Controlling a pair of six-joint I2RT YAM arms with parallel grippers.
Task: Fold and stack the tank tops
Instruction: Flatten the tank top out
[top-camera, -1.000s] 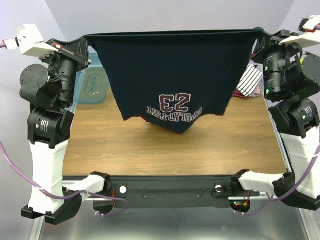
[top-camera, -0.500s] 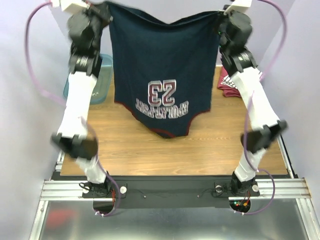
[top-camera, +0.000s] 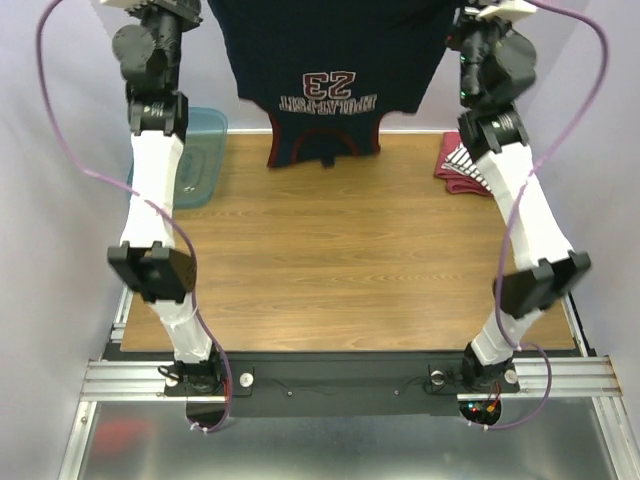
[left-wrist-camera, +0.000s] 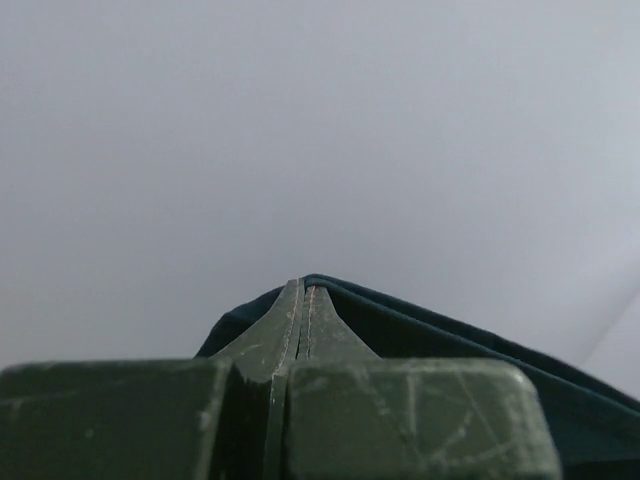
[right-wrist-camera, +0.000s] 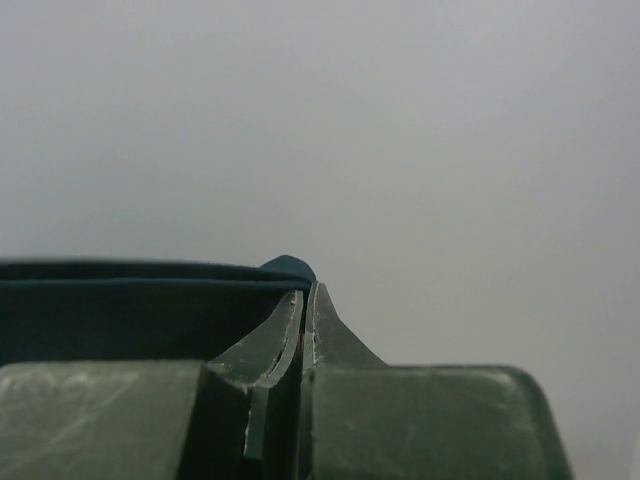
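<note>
Both arms reach high at the far side, and the navy tank top (top-camera: 325, 70) hangs between them like a banner. Its held edge runs off the top of the overhead view. The "23" lettering reads upside down, and the red-trimmed neck and straps dangle lowest, right above the far edge of the table (top-camera: 340, 280). From here you cannot tell whether they brush the wood.

On the left wrist camera, the left gripper (left-wrist-camera: 303, 290) has its fingers pressed together on a fold of the navy cloth, which trails off to the lower right. On the right wrist camera, the right gripper (right-wrist-camera: 303, 295) is pinched tight too, a nub of cloth poking out above the tips and the hem stretching away to the left.

The teal bin (top-camera: 200, 155) sits at the far left corner, just beside the left arm (top-camera: 155, 200). The striped tank top (top-camera: 457, 168) lies folded at the far right edge, close to the right arm (top-camera: 515, 200). Between the two arms, the whole middle and near wood lies bare.
</note>
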